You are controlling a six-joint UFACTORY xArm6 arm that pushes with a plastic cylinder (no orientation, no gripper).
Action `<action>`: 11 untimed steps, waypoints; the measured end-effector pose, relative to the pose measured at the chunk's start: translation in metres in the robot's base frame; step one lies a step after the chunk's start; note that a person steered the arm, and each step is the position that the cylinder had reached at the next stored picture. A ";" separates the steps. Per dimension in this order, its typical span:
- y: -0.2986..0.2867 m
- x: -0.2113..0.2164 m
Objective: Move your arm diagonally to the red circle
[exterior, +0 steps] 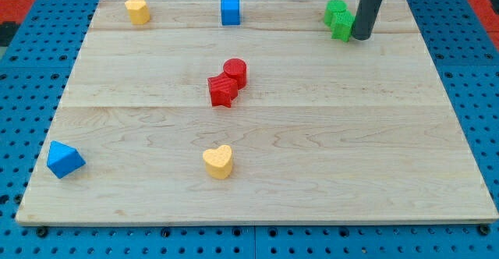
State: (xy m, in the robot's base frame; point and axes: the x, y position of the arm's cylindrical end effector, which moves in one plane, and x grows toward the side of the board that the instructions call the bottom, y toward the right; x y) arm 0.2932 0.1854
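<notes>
Worktop (390, 173): pale wooden board, which you see lying on a blue pegboard surface.
Red circle (235, 71): your target; a short round block standing upright near the middle of the worktop, its flat top facing up. Being round, it shows no long axis and no heading you could read.
Red star-like block (222, 90): touching the red circle on its lower-left side, toward the view's bottom.
Green block (338, 19): near the view's top right; its shape looks irregular and cannot be made out exactly. It sits just left of the rod, touching or nearly touching it.
Blue cube (230, 12): at the view's top, centre, well apart from the target.
Yellow block, top left (137, 10): six-sided, with flat sides and corners.
Yellow heart (218, 161): below the red pair, toward the view's bottom.
Blue triangular block (64, 159): at the view's lower left, near the board's edge.
Path: between the rod and the red circle you find only the green block, right at the rod's side; the rest of that diagonal stretch is bare wood.
Arm: a straight dark rod enters from the view's top right, leaning slightly.
My tip (360, 37): resting on the worktop, well apart from the red circle, up and to its right.
Fingers: none to be seen; the arm ends in the rod only.
</notes>
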 end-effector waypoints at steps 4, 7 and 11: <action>0.014 0.004; 0.020 0.011; -0.113 -0.005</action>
